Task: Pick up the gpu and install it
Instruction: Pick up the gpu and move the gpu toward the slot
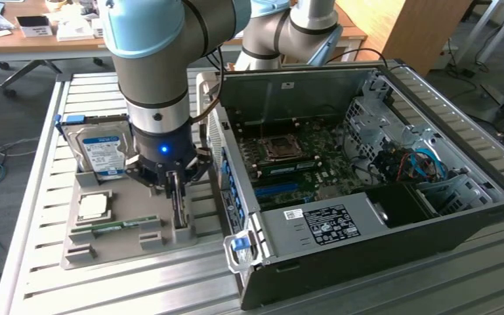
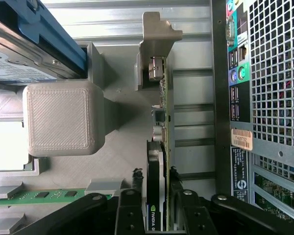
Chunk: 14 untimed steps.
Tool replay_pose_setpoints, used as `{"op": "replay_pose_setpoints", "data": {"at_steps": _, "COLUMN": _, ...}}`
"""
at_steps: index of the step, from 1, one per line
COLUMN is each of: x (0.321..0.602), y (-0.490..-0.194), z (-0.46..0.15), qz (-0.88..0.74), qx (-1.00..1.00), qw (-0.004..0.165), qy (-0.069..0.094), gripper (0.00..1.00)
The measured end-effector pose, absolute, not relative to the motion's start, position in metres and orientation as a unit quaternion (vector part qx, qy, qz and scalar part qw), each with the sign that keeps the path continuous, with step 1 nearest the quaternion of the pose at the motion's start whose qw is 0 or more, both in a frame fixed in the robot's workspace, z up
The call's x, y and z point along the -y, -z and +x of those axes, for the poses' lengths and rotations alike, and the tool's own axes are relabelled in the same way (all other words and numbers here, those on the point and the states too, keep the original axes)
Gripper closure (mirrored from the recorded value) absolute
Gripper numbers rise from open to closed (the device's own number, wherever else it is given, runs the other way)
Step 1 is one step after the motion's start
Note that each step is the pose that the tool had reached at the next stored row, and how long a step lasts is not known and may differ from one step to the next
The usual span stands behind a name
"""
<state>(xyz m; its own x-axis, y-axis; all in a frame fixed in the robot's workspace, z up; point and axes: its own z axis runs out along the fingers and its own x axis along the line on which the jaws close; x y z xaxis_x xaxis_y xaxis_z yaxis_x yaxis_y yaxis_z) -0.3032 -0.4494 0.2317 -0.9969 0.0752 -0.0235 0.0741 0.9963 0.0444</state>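
On the grey plastic parts tray point(image 1: 103, 252), the green circuit-board gpu point(image 2: 157, 156) with silvery bracket stands on edge. Black gripper point(image 2: 157, 196) straddles it; whether it is clamped cannot be told.

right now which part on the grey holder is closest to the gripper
The gpu, standing on edge right at the gripper; the hard drive, RAM stick and CPU sit farther off.

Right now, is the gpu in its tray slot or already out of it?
In. The gpu stands on edge in the grey tray, beside the computer case, not inside it.
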Motion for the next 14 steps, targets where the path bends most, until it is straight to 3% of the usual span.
{"op": "replay_pose_setpoints", "data": {"at_steps": 2, "x": 0.4494, "y": -0.2317, "z": -0.3032, "qz": 0.037, "qx": -0.999, "qw": 0.012, "qy": -0.022, "gripper": 0.73}}
{"op": "replay_pose_setpoints", "data": {"at_steps": 14, "x": 0.4494, "y": -0.2317, "z": -0.3033, "qz": 0.037, "qx": -0.999, "qw": 0.012, "qy": -0.022, "gripper": 0.73}}
